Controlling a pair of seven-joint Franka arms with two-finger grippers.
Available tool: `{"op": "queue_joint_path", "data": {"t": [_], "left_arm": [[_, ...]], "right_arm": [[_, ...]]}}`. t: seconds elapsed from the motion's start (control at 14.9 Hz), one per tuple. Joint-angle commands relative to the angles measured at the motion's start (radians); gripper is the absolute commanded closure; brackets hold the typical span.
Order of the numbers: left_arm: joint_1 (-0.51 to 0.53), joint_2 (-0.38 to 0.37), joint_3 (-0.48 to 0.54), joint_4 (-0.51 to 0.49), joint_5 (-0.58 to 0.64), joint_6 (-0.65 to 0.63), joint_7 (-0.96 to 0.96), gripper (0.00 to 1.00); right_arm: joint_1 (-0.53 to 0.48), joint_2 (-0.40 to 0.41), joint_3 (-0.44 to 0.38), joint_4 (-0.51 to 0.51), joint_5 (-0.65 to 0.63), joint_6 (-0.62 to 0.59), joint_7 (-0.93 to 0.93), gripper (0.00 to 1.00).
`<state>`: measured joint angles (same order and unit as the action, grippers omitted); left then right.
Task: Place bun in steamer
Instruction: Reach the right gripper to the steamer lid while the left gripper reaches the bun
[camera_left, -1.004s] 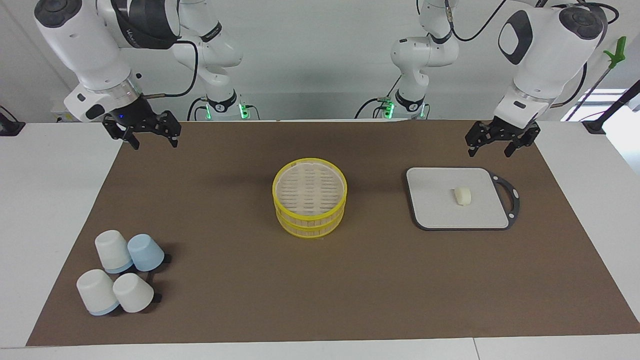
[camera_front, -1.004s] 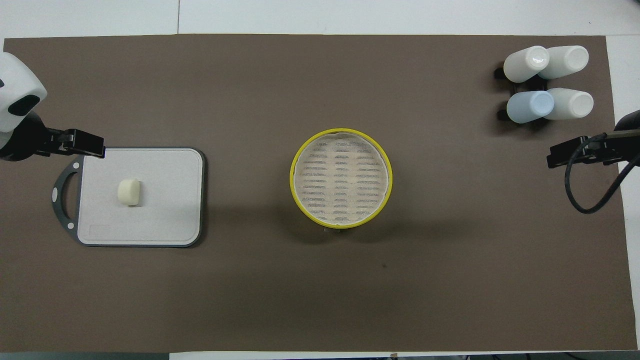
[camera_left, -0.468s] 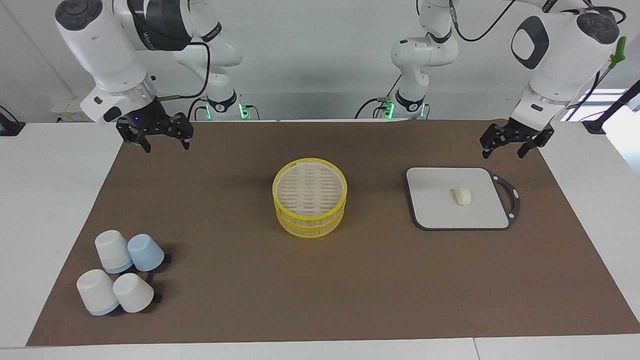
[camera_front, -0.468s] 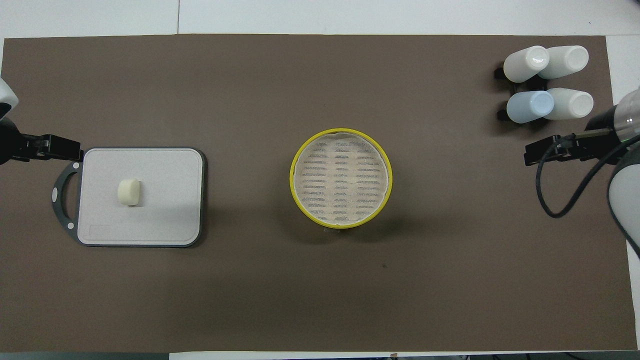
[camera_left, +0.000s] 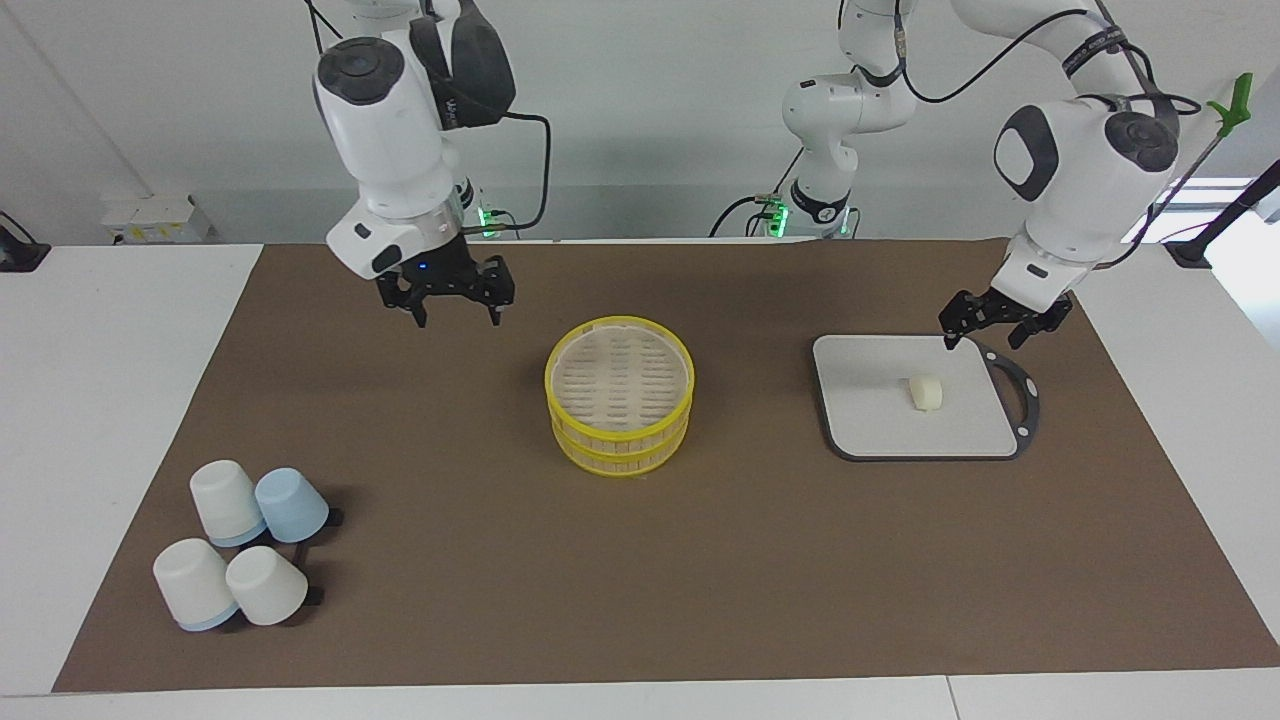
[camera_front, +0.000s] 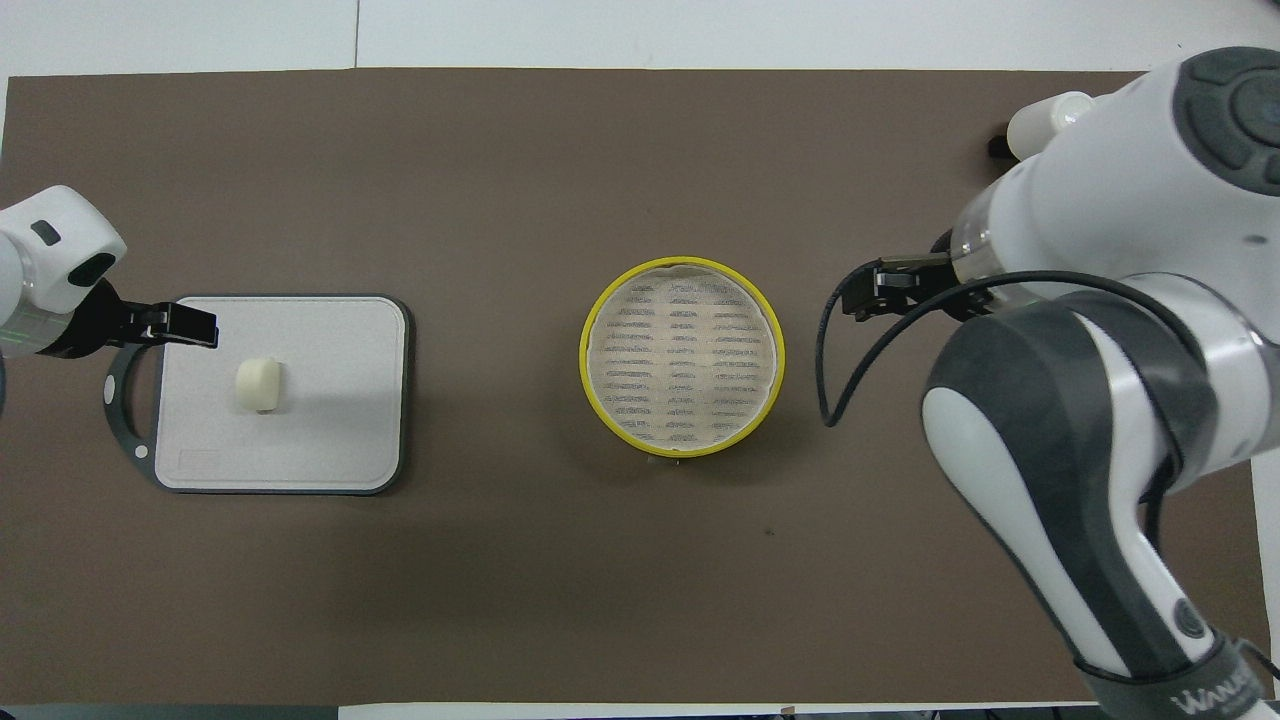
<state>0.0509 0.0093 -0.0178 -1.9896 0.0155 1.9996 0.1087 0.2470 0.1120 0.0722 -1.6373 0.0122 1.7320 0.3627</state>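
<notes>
Facing view: a brown mat (camera_left: 640, 560) covers a white table (camera_left: 100, 400), with a pale wall above it. Four upturned cups (camera_left: 245, 545) cluster at the right arm's end of the mat, farther from the robots than the steamer. The right gripper (camera_left: 455, 300) hangs from a bent arm over bare mat, just beside the steamer (camera_left: 620, 395) on its right-arm side, jaws spread wide and empty. The steamer, two yellow-rimmed tiers stacked, stands mid-mat with its slatted top showing. Toward the left arm's end lies a grey board (camera_left: 870, 420) with the bun (camera_left: 926, 391) resting on it. The left gripper (camera_left: 985, 328) tilts down over the board's edge nearest the robots, fingers wide apart and holding nothing, well above the bun and off to its side.
</notes>
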Motion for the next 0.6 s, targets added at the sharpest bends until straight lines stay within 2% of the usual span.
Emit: {"op": "queue_joint_path", "data": {"t": [0.0,0.13,0.33,0.54], "left_arm": [[0.043,0.004,-0.004,-0.118,0.009,0.120,0.009,0.00],[0.043,0.020,-0.004,-0.164,0.009,0.168,0.011,0.00],[0.040,0.031,-0.005,-0.236,0.009,0.266,0.009,0.00],[0.027,0.038,-0.005,-0.248,0.009,0.286,0.002,0.00]], "right_arm": [[0.087,0.089,-0.005,0.086,-0.001,0.020,0.138,0.00],[0.148,0.136,-0.006,0.091,-0.008,0.060,0.243,0.01],[0.231,0.231,-0.008,0.195,-0.018,0.070,0.359,0.01],[0.302,0.352,-0.015,0.315,-0.047,0.061,0.453,0.01]]}}
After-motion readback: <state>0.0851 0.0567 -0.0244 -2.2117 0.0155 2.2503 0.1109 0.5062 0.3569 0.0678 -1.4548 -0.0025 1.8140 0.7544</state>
